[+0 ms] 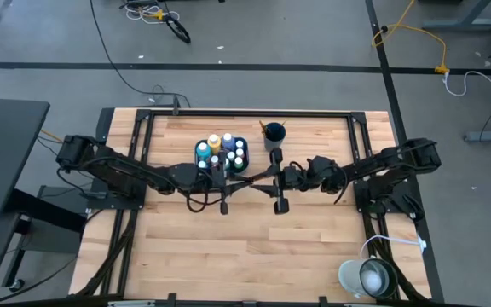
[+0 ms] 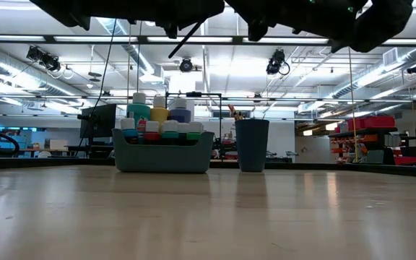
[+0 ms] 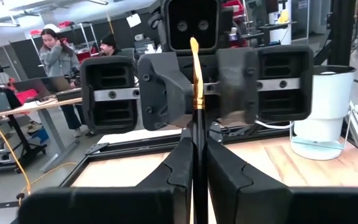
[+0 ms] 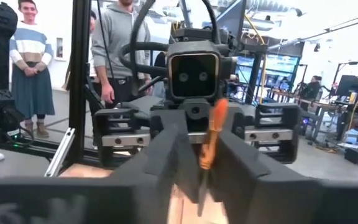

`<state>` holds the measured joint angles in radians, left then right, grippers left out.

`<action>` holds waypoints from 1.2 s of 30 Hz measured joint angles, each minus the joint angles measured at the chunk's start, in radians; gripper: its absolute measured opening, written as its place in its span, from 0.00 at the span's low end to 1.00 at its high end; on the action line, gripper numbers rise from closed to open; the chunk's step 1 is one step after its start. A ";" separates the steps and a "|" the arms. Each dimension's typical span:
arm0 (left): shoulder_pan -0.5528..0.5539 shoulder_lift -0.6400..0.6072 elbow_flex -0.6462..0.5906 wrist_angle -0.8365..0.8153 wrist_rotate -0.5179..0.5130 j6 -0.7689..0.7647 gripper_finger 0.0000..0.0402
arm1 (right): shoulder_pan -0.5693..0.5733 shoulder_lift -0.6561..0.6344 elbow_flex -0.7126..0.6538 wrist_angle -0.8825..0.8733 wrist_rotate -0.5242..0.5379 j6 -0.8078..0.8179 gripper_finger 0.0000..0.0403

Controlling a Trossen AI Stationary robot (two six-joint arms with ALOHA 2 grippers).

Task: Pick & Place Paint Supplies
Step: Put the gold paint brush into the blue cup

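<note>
High over the table's middle my two grippers face each other. My left gripper (image 3: 197,134) is shut on a paintbrush (image 3: 197,93) that has a dark handle, a gold ferrule and orange bristles. My right gripper (image 4: 204,146) is open, its fingers standing on either side of the brush's bristle end (image 4: 215,121) with small gaps. From above, the brush (image 1: 251,180) bridges the two grippers. A teal tray (image 1: 244,167) at the far middle holds several white-capped paint bottles (image 2: 161,119). A dark blue cup (image 2: 252,144) stands on the table to its right with brush tips showing. My left gripper pinches the brush's dark handle (image 3: 198,146) between its two fingers. The fingers come level from the table's left, and the brush runs along them, its bristle end pointing toward my right gripper. The brush is lifted clear of the table.
A white lamp-like object (image 1: 367,277) stands at the table's near right corner. Black frame rails (image 1: 245,112) run round the tabletop. The wooden top (image 1: 245,247) nearer than the arms is bare. People stand in the room beyond the table.
</note>
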<state>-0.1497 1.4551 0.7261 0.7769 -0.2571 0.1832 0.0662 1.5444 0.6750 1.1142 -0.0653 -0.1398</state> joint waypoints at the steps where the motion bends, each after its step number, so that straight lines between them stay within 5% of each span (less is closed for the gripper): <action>1: 0.000 0.000 0.000 0.000 -0.004 0.000 0.09 | 0.000 0.000 0.000 0.001 -0.001 0.000 0.21; 5: 0.000 0.000 0.000 0.001 -0.005 -0.005 0.09 | -0.002 0.000 0.000 0.009 0.005 -0.008 0.04; 15: 0.000 0.000 0.001 -0.005 -0.064 0.018 0.23 | -0.011 -0.042 0.000 -0.086 0.017 0.020 0.03; 23: 0.002 0.000 0.001 0.000 -0.285 0.085 0.39 | -0.047 -0.298 0.000 -0.560 0.295 0.027 0.04; 28: 0.003 0.000 0.001 0.000 -0.305 0.103 0.45 | -0.137 -0.419 0.000 -0.675 0.442 -0.002 0.03; 36: 0.004 0.000 0.001 0.001 -0.305 0.104 0.45 | -0.381 -0.372 -0.001 -0.821 0.422 0.079 0.03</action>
<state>-0.1459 1.4551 0.7269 0.7775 -0.5620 0.2871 -0.3147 1.1720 0.6743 0.2930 0.3563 -0.0611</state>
